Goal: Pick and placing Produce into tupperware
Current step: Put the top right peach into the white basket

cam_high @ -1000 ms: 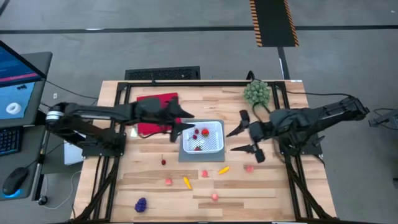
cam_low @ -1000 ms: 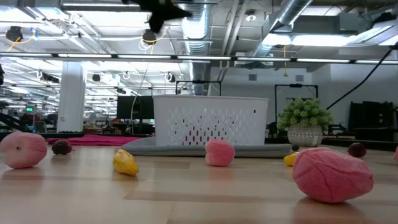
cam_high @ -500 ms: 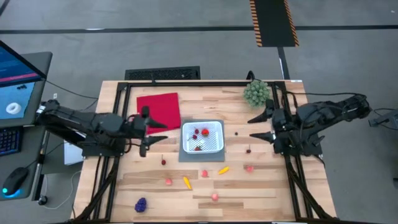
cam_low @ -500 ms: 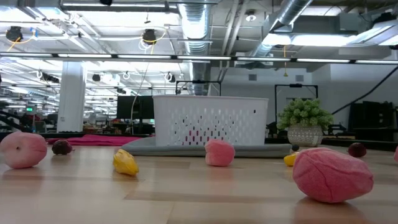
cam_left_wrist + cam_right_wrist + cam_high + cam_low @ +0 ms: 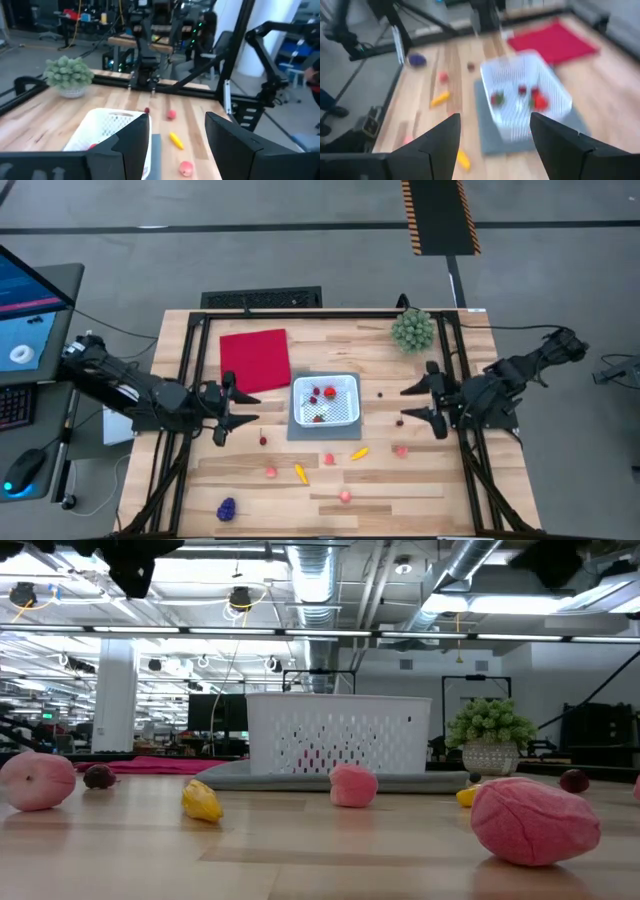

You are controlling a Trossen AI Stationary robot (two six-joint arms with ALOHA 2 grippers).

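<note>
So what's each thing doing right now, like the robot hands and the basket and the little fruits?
Left hand: open, empty, near the table's left edge.
Right hand: open, empty, right of the container.
White container: upright on a grey mat, a few red pieces inside.
Red cloth: lying flat.
Grape bunch: loose on the table.
Yellow piece: loose on the table.

My white tupperware (image 5: 340, 392) sits upright near the center of the high view, mesh walls all round, with a few red bits of produce (image 5: 322, 393) already inside. The rest is scattered below it: a dark cherry (image 5: 263, 440) to the lower left, pink pieces (image 5: 329, 459) and yellow-orange ones (image 5: 300, 473) in a loose row, and the purple grape bunch (image 5: 227, 508) down at bottom left.
</note>
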